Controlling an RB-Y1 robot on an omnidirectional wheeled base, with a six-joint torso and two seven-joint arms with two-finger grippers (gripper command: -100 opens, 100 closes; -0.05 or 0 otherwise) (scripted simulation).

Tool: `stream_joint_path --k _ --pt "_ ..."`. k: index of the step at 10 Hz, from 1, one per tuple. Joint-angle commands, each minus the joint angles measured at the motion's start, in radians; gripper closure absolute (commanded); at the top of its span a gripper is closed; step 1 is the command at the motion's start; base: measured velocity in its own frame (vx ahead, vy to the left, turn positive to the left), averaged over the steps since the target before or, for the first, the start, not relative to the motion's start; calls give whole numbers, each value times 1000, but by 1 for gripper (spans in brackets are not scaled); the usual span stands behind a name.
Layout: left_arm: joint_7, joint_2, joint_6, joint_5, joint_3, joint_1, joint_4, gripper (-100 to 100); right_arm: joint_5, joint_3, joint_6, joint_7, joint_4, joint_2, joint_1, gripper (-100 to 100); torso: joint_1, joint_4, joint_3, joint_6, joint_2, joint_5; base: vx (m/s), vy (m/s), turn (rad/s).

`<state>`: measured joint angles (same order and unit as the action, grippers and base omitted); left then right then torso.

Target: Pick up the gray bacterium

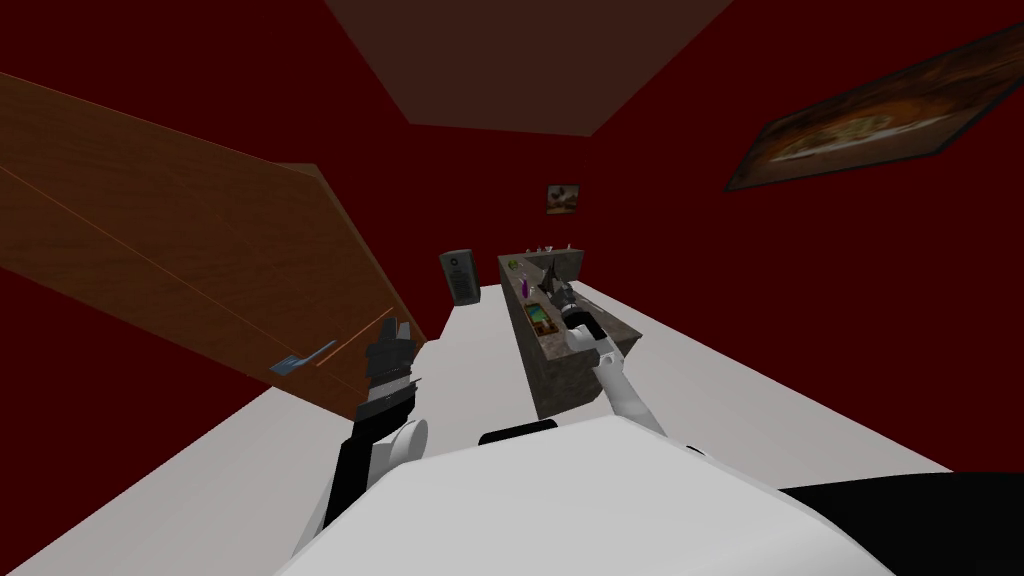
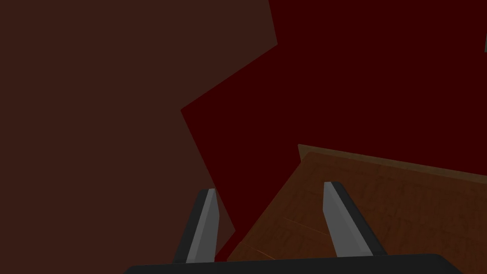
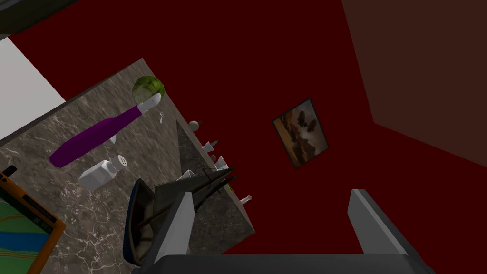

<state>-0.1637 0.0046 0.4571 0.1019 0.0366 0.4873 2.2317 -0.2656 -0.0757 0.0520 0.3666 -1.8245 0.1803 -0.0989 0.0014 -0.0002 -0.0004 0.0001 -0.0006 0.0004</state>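
While my right claw [image 3: 272, 194] hangs wide open and empty over the marble counter [image 3: 71, 142], the gray bacterium [image 3: 199, 183] lies just beside one finger. It looks stiff, light and thin-spiked, so I'd grip its thick body. My left claw [image 2: 271, 187] idles open.

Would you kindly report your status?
Left claw open. Right claw open over marble counter; dark grey object beside its finger, ungrasped. White shaker, purple club nearby.
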Motion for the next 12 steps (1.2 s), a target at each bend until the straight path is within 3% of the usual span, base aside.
stream_joint_path --k 1,2,4,5,6,9,11,12 --pt "0 0 0 0 0 0 0 0 -14 -2 15 15 50 2 -37 -100 0 0 0 0 0 0 -4 18 -3" --pt "0 0 0 0 0 0 0 0 -42 -11 53 40 82 2 -73 -100 0 0 0 0 0 0 -6 20 -3" --pt "0 0 0 0 0 0 0 0 -42 -11 53 40 112 2 -88 -100 0 0 0 0 0 0 -2 7 -2" --pt "0 0 0 0 0 0 0 0 -70 -20 92 67 148 3 -131 -100 -1 0 0 0 1 0 -3 7 -7" --pt "0 0 0 0 0 0 0 0 -70 -20 92 67 174 3 -138 -100 -1 0 0 0 0 0 -3 8 1" --pt "0 0 0 0 0 0 0 0 -126 -36 167 124 264 3 -223 -100 -1 0 0 0 1 0 -9 5 -2" --pt "0 0 0 0 0 0 0 0 -126 -36 167 124 302 3 -238 -100 -1 0 0 0 1 0 -4 -1 0" --pt "0 0 0 0 0 0 0 0 -154 -45 204 154 333 3 -280 -100 -2 0 0 0 1 0 -9 -7 -5"
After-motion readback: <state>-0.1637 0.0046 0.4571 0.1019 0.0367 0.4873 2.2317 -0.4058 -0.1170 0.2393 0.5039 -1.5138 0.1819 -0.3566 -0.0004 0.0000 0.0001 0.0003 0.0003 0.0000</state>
